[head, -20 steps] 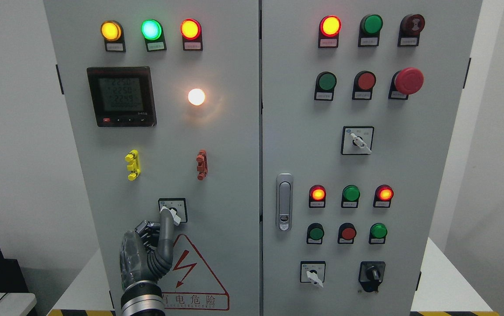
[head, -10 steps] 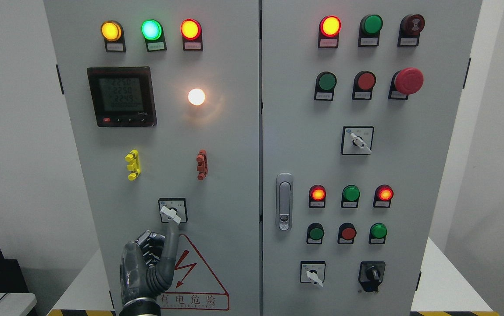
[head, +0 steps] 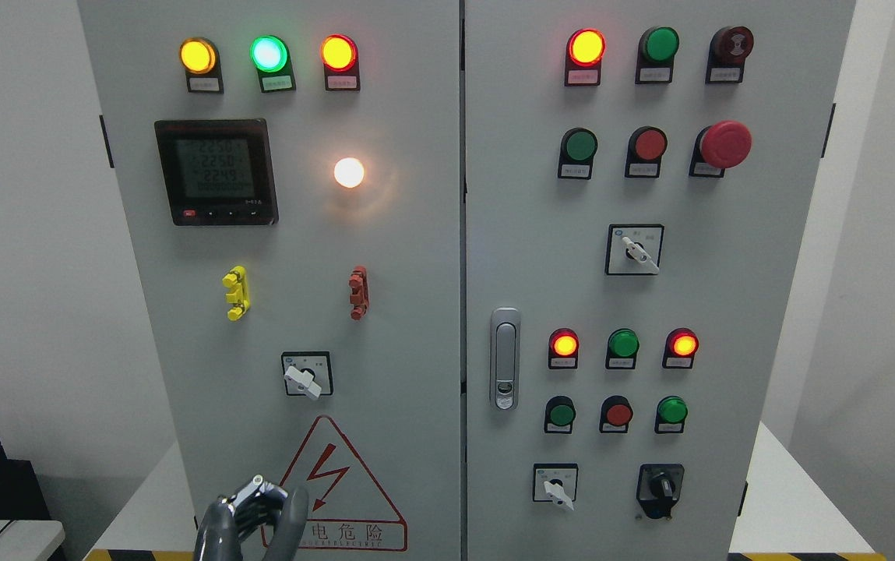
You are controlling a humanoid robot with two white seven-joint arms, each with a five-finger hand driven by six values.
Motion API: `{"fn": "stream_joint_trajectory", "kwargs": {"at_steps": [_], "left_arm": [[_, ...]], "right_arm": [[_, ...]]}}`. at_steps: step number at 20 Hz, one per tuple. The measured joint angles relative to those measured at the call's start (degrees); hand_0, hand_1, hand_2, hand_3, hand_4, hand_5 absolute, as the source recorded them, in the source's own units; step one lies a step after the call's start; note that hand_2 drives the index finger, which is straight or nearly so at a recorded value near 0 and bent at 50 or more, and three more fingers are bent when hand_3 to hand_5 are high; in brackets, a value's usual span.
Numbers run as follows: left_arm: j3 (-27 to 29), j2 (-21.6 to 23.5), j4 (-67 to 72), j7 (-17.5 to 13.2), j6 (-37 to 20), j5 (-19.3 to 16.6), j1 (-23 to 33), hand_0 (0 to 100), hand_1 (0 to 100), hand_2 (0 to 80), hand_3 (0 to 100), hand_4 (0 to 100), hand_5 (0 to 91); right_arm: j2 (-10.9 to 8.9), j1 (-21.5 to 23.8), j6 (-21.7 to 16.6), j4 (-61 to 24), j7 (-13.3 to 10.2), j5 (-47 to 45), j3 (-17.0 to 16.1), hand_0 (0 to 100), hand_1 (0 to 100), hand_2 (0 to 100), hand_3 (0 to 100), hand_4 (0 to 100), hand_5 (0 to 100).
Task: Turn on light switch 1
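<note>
With the left hand point(head: 252, 518) low at the frame's bottom edge, seemingly curled and empty, well below the rotary switch point(head: 305, 375), any careless swing upward risked knocking its lever askew.

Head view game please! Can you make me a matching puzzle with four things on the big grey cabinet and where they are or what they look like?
Things:
1. white lamp
2. mushroom button
3. yellow clip
4. robot hand

Clues:
A. big and red, upper right door
B. bottom edge, covering the warning triangle's left corner
C. glowing, right of the meter screen
D. left door, level with the red clip

Pairs: 1-C, 2-A, 3-D, 4-B
</note>
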Motion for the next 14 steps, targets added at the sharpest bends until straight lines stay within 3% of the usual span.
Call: {"fn": "stream_joint_trajectory", "kwargs": {"at_steps": [2,4,5,8,11,14], "left_arm": [[3.6,0.4,0.7,-2.4,-3.8,1.7,4.0,2,22,49.1,78,78,45.0],[7.7,0.6,2.4,-5.3,-7.7,3.3,7.7,2,22,43.2,70,69,35.4],[9.8,0.7,3.5,-7.2,-9.8,3.8,9.1,2,22,38.2,60,61,25.7],[16.4,1.0,9.0,-11.0,-16.0,4.9,12.4,2,23,16.3,36,45,18.6],[23.1,1.4,16.6,-12.7,-20.5,5.4,15.0,3,23,0.3,19,31,13.8],[28.7,2.2,25.2,-13.0,-22.2,5.7,17.2,10,21,0.0,5,20,5.4]], "right_arm": [[0.0,0.0,0.0,0.0,0.0,0.0,0.0,12,39,0,0,0,0],[0.0,0.0,0.0,0.0,0.0,0.0,0.0,12,39,0,0,0,0],[0.0,0.0,0.0,0.0,0.0,0.0,0.0,12,39,0,0,0,0],[0.0,0.0,0.0,0.0,0.0,0.0,0.0,12,39,0,0,0,0],[0.0,0.0,0.0,0.0,0.0,0.0,0.0,12,39,0,0,0,0],[0.0,0.0,0.0,0.0,0.0,0.0,0.0,12,39,0,0,0,0]]}}
